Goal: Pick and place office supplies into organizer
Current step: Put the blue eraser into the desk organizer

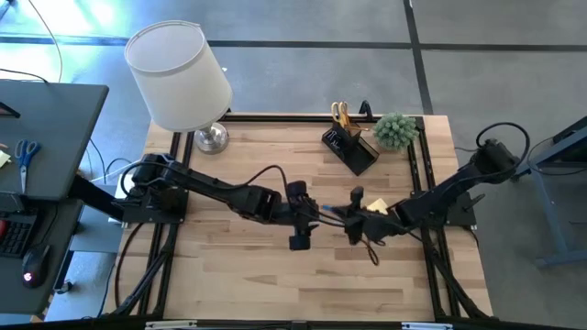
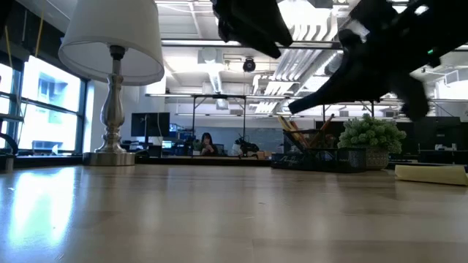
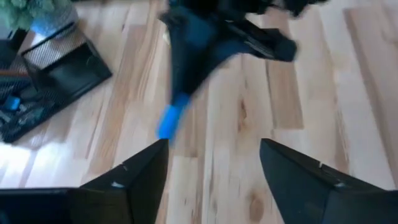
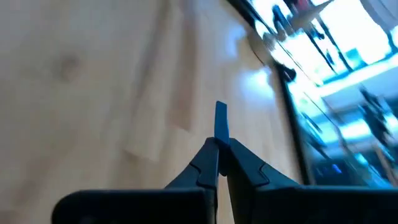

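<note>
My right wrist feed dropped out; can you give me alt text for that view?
The right gripper is shut on a thin blue item, which sticks out past the fingertips above the wooden table. Beyond the table's edge, only blurred bright background shows.

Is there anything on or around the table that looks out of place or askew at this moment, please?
Nothing is spilled or damaged. The one unusual sight is mid-air: the right gripper is shut on a thin blue item above the table's middle, facing the open left gripper. The organizer stands upright at the far edge.
</note>
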